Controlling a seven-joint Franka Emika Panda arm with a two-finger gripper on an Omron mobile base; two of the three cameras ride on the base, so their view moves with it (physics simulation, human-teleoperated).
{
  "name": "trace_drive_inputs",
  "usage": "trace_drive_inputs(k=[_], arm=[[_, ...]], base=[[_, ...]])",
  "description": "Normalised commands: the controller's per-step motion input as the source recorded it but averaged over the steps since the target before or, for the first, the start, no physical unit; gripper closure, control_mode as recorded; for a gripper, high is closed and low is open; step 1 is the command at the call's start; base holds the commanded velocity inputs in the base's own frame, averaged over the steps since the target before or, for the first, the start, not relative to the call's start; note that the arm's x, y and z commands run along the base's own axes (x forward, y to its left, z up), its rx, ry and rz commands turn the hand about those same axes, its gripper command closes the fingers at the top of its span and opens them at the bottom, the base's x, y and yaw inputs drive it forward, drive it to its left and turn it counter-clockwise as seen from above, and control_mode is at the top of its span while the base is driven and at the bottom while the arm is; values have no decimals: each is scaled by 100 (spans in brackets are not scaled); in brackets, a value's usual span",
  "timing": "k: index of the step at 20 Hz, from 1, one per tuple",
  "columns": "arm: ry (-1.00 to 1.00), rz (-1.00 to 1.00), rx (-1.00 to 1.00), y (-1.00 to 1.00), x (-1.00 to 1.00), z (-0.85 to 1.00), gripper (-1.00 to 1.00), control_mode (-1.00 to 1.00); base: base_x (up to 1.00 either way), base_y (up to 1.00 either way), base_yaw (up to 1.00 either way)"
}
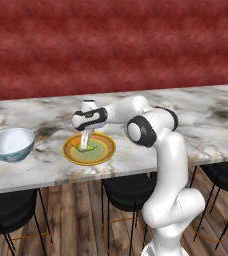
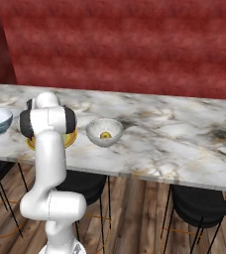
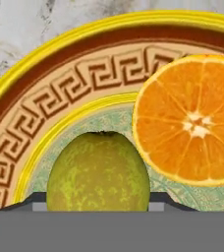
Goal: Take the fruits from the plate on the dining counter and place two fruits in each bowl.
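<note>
Fruit-picking is the step in hand, by my reading: at the left of the table [image 1: 46, 167] the blue-and-white bowl [image 1: 11, 145] stands with nothing visible inside it, and just to its right the hand [image 1: 84, 146] reaches straight down into the plate [image 1: 106, 154]. The hand view shows the yellow-green pear-like fruit [image 3: 98, 174] sitting right between the two finger tips, with the orange fruit [image 3: 187, 118], its cut face up, touching or nearly touching it on one side; whether the fingers already press on the pear I cannot tell. Further right, past the arm in the right base view, the speckled bowl [image 2: 104, 132] holds one small yellowish fruit [image 2: 105, 134], so I judge the task to be partly done. The next move calls for a firm grip on the pear, a straight lift clear of the plate's rim and of the orange, then a carry to one of the bowls. Open table lies between plate and each bowl, and the far side is bare; the near edge runs close to the plate, so a dropped fruit could roll off toward the stools [image 1: 126, 192].
</note>
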Motion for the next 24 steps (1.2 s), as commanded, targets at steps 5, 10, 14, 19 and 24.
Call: trace_drive_inputs(k=[5, 10, 14, 19, 24], arm=[[-18, -3, 0, -50, -78, 68, 100, -100], [-12, -15, 0, -50, -70, 89, 100, -100], [-8, -35, 0, -78, -59, 55, 100, -100], [-1, -45, 0, -84, -27, 55, 100, -100], [0, -54, 0, -83, -5, 39, 100, -100]], base=[[0, 0, 0], [0, 0, 0], [0, 0, 0], [0, 0, 0], [0, 0, 0]])
